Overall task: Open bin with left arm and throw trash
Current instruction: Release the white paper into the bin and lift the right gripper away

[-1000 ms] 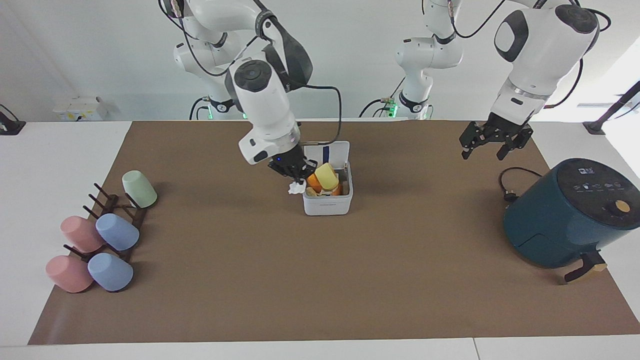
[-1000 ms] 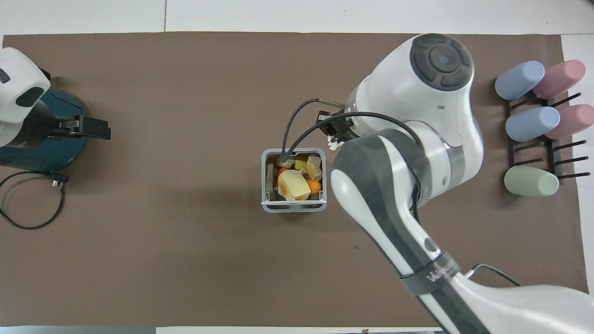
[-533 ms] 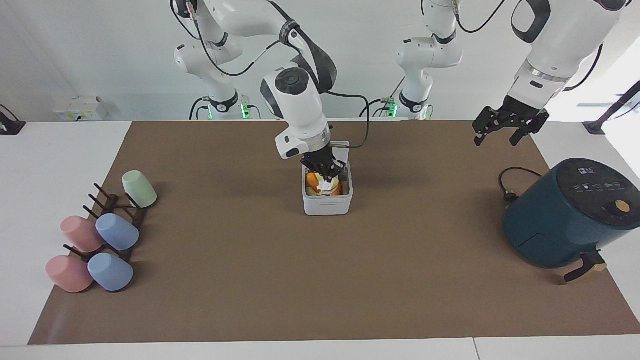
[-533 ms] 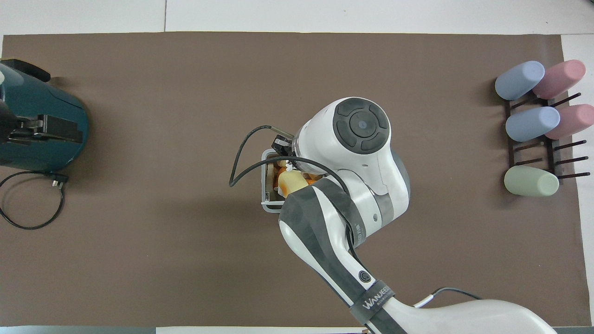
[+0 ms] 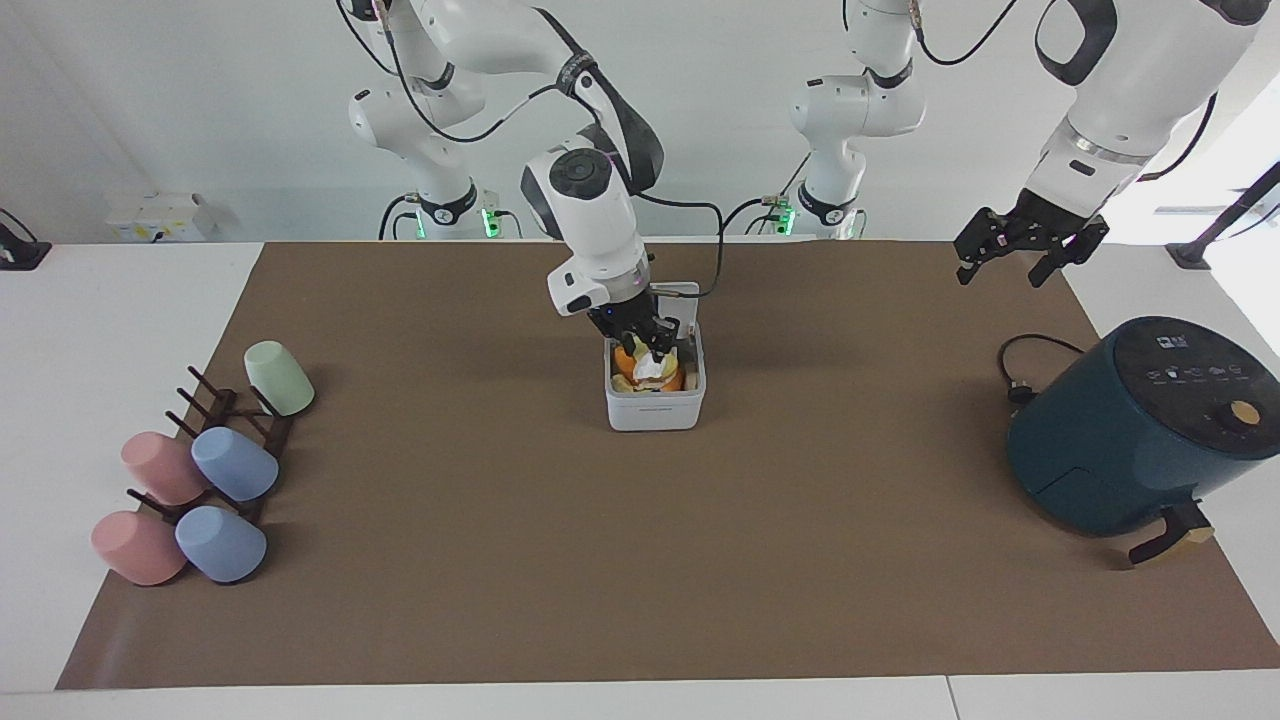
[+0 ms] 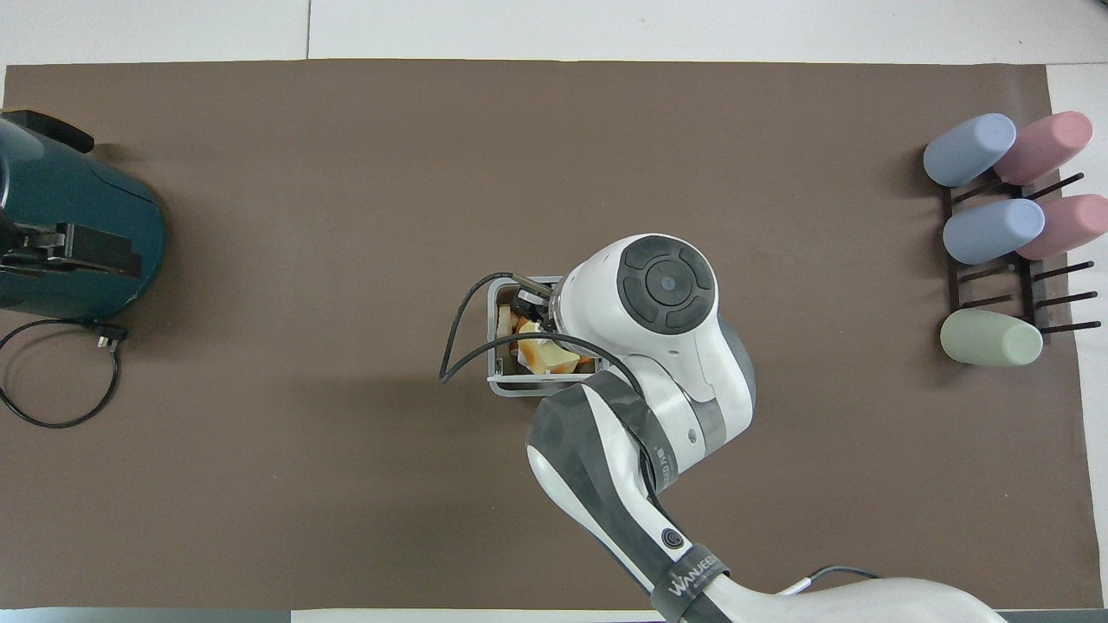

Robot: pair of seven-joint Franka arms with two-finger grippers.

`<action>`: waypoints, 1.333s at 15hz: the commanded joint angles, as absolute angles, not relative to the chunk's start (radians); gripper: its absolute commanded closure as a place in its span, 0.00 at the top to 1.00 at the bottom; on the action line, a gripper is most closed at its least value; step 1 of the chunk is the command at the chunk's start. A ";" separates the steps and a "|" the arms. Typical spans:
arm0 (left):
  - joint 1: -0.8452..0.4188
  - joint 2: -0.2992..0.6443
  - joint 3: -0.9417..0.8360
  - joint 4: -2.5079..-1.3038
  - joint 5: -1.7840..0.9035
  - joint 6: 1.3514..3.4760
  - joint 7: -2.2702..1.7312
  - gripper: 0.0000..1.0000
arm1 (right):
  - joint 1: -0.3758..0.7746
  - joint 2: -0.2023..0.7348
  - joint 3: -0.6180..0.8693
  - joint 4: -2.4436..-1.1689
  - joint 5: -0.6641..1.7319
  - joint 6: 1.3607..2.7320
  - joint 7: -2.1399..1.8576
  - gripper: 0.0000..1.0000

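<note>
Hovering over the open bin [image 5: 655, 398] at mid-desk, the right end effector [image 5: 645, 345] has parted fingers just above the white tissue [image 5: 653, 368], which rests on the scraps inside. The left end effector [image 5: 1030, 245] waits, spread open, near the air fryer [image 5: 1130, 440]. Apparently only withdrawal is left.

Bright, even overhead light; soft shadows; sharp focus; window glare at one edge.

Half of bin [image 6: 498, 346] covered overhead by right arm; right claw [image 5: 645, 342] also buried there, fingers too small to read in facing view. Tissue [image 5: 655, 368] hardly told from claw tips. Air fryer [image 6: 61, 238] at counter's left-arm end cut by overhead edge. Left arm's upper links cropped at top.
</note>
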State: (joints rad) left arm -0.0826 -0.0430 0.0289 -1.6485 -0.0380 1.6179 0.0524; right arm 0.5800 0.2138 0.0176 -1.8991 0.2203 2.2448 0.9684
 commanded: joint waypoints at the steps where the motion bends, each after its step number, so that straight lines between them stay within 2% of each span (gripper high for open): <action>1: -0.074 -0.058 0.026 -1.658 -0.020 1.605 0.069 1.00 | 0.569 0.199 0.018 -1.860 0.236 2.185 0.971 1.00; 7: -0.077 -0.058 0.026 -1.658 -0.020 1.611 0.071 1.00 | 0.552 0.202 0.005 -1.764 0.197 2.082 0.951 1.00; 10: -0.078 -0.057 0.025 -1.654 -0.018 1.615 0.069 1.00 | 0.450 0.201 0.006 -1.639 0.089 1.897 0.768 1.00; 12: -0.080 -0.054 0.025 -1.649 -0.018 1.615 0.071 1.00 | 0.364 0.181 0.006 -1.599 0.064 1.797 0.608 1.00; 16: -0.084 -0.055 0.023 -1.649 -0.018 1.612 0.069 1.00 | 0.177 0.080 0.008 -1.597 0.064 1.688 0.392 1.00; 20: -0.084 -0.057 0.023 -1.652 -0.018 1.614 0.067 1.00 | 0.100 0.000 0.006 -1.606 0.041 1.557 0.279 1.00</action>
State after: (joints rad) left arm -0.0836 -0.0430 0.0257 -1.6482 -0.0380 1.6179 0.0586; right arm 0.1250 0.0354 -0.0097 -1.5861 0.0707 1.5994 0.3146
